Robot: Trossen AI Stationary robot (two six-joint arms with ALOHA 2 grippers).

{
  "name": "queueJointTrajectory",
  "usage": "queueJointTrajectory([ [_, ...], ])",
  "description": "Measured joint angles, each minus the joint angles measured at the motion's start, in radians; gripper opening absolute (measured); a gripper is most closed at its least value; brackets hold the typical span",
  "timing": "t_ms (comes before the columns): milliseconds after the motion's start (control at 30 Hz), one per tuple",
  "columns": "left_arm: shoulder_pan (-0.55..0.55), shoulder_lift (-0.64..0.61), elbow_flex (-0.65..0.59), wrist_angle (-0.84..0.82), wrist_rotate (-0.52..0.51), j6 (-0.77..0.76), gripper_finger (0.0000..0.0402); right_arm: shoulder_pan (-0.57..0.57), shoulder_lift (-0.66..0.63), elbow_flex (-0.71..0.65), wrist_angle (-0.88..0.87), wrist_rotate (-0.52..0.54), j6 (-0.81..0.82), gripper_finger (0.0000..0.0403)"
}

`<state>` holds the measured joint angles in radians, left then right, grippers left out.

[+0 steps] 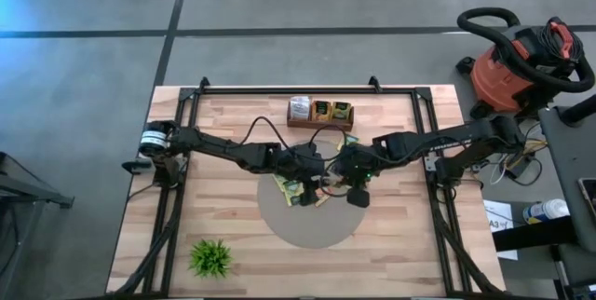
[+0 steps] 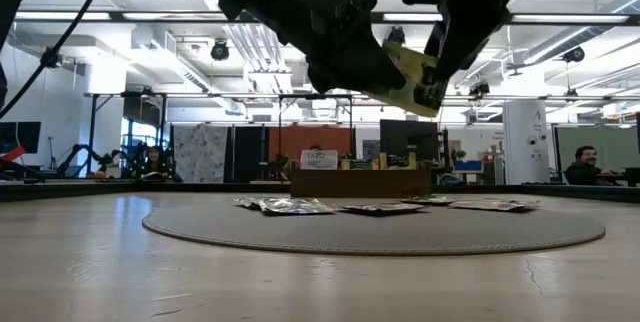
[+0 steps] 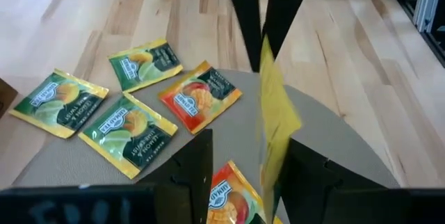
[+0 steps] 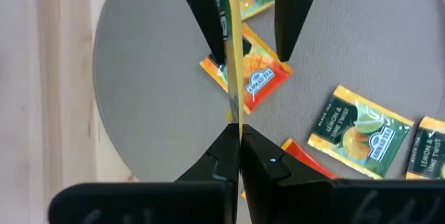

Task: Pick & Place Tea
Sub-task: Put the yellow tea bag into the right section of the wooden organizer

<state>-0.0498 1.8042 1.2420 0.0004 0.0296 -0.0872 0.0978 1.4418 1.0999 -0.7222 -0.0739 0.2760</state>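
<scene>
Clearly the held tea sachet is light, thin and floppy — the right gripper has its jaws pinched on 1 edge above the mat at the desk's centre; the left gripper hangs spread at its 9 o'clock — best pinched by an edge.

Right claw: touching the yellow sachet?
Touching. Right wrist view shows the right claw shut on the yellow sachet, edge-on between its fingers, lifted above the grey mat.
</scene>
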Motion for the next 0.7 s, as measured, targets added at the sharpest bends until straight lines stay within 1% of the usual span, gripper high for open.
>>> queueJointTrajectory([
  [133,0.000,0.000,-0.001,0.002,-0.001,-0.017,0.0139,0.000,0.000,0.016,-0.017,0.004,-0.001,0.0008],
  [233,0.000,0.000,-0.001,0.002,-0.010,-0.024,0.0125,-0.001,0.000,0.027,-0.036,0.020,-0.001,0.0008],
  [367,0.000,0.000,-0.001,0.003,-0.013,-0.026,0.0086,-0.001,0.000,0.038,-0.049,0.026,-0.001,0.0008],
  [500,0.001,0.000,-0.001,0.004,-0.025,-0.067,0.0029,-0.001,-0.004,0.056,-0.065,0.032,0.022,0.0009],
  [567,0.002,-0.001,-0.002,0.004,-0.037,-0.097,0.0012,-0.002,-0.016,0.062,-0.073,0.066,0.034,0.0015],
  [700,0.003,-0.020,-0.005,-0.007,-0.094,-0.116,0.0010,-0.002,-0.076,0.072,-0.090,0.163,0.045,0.0044],
])
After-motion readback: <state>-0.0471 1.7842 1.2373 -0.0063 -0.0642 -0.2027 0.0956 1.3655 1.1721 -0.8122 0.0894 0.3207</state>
